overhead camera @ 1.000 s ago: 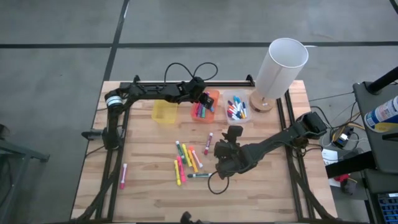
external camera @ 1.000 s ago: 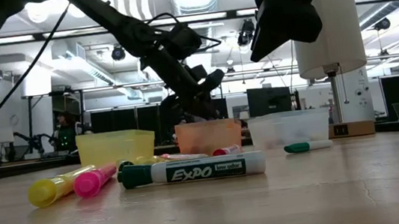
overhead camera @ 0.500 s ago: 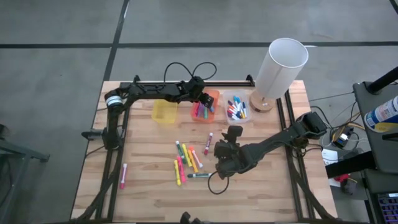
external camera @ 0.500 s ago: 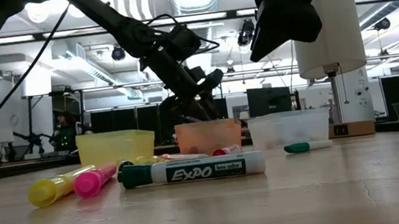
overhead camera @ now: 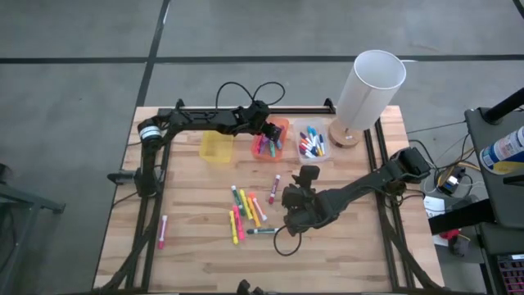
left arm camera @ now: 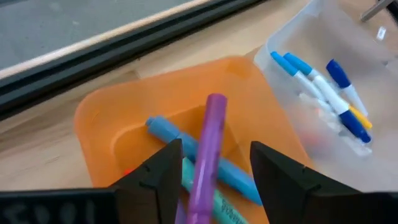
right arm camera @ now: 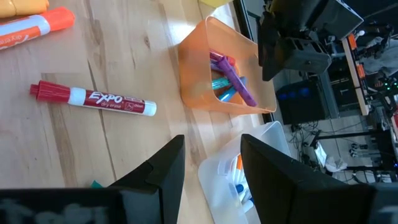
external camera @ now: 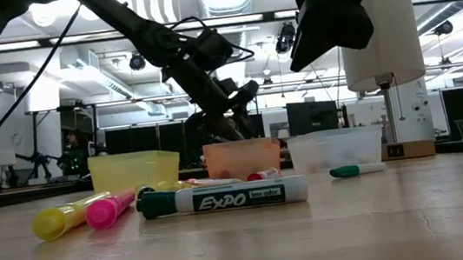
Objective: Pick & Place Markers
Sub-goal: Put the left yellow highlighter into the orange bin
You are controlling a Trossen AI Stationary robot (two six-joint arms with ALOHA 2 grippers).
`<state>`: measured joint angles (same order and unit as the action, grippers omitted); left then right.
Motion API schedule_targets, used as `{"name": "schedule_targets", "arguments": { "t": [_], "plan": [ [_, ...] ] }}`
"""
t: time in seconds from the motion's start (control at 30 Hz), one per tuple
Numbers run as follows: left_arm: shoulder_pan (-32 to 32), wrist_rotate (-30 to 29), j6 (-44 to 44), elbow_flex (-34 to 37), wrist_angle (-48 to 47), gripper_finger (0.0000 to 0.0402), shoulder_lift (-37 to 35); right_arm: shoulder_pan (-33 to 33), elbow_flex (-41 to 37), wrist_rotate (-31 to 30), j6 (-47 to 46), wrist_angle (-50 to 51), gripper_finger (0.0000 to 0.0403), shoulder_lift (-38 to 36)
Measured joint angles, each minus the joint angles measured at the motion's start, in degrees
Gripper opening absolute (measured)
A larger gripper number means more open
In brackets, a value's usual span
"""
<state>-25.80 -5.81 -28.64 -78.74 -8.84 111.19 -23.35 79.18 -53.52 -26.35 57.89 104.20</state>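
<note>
Hovering over the orange bin [overhead camera: 272, 137] at the back of the table [overhead camera: 196, 254], my left gripper [left arm camera: 211, 177] has its two fingers partly open. A purple marker [left arm camera: 207, 152] stands tilted between them. I cannot tell if it touches either finger. Its lower end is down in the bin, on top of a blue marker [left arm camera: 205, 160].

Just beside the orange bin is a clear bin [overhead camera: 312, 142] with blue and white markers [left arm camera: 320, 87] inside. On the other side sits a yellow bin [overhead camera: 216, 147]. A tall white cylinder [overhead camera: 370, 88] stands at the back corner.

My right gripper [overhead camera: 304, 184] hangs above the middle of the table. Its fingers are partly open and hold nothing. Under it lies a red marker [right arm camera: 93, 99], flat on the wood.

More markers are still on the table. A bunch of yellow, pink and green ones [overhead camera: 246, 215] lies near the middle. One pink marker [overhead camera: 162, 232] lies well apart from them, near my left side's edge.
</note>
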Motion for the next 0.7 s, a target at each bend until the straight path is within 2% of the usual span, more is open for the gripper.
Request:
{"name": "schedule_targets", "arguments": {
  "t": [0.23, 0.47, 0.7],
  "plan": [
    [0.12, 2.10, 0.09, -0.75, -5.86, 0.0181, -3.97, 0.00, -0.10, 0.02, 0.00, 0.14, 0.0150, 0.00],
    [1.42, 5.35, 0.79, -0.75, -18.57, 0.0181, -9.67, 0.00, -0.19, 0.02, 0.00, 0.28, 0.0150, 0.00],
    [6.43, 7.20, -0.92, -0.68, -27.12, 0.0181, -16.17, 0.00, -0.22, 0.02, 0.00, 0.26, 0.0150, 0.00]
  ]
}}
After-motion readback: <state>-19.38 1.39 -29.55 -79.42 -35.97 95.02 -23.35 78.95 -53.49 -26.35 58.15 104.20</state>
